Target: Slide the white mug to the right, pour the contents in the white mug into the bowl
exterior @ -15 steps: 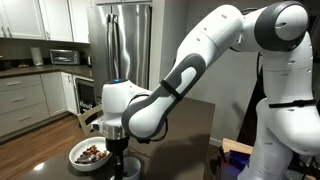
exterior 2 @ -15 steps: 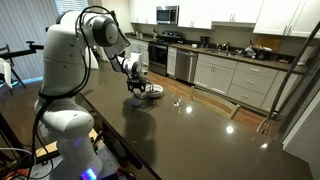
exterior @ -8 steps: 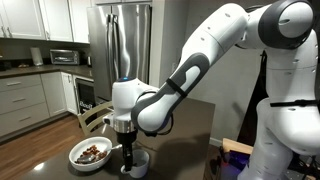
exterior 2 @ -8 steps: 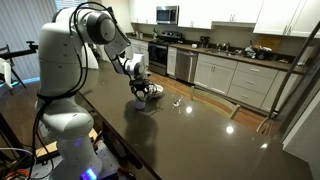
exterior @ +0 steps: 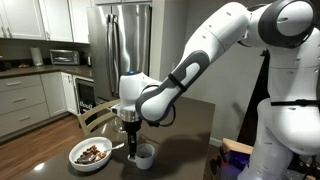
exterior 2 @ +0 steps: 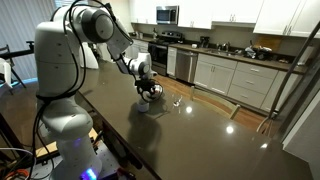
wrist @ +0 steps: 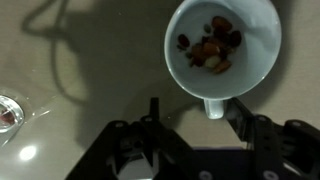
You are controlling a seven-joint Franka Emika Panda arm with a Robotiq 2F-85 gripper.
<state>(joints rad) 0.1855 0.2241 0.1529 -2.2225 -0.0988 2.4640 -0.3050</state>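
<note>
**Wrist and exterior views, kitchen counter.** The small white ceramic mug (wrist: 222, 45) stands upright on the dark, glossy counter (wrist: 90, 60). In its bottom we see brown and red food pieces. Its side handle points toward the gripper (wrist: 198, 112), whose fingers are spread wide. The handle lies between them, and we see the right finger touching it. In an exterior view the mug sits near the wide, shallow white bowl (exterior: 90, 153), which holds brown pieces. A small clear glass (wrist: 8, 113) stands well apart, at the edge of the wrist view. Behind the counter we note a stainless steel refrigerator (exterior: 125, 40), white cabinets (exterior: 20, 20) and a microwave (exterior: 63, 57).
</note>
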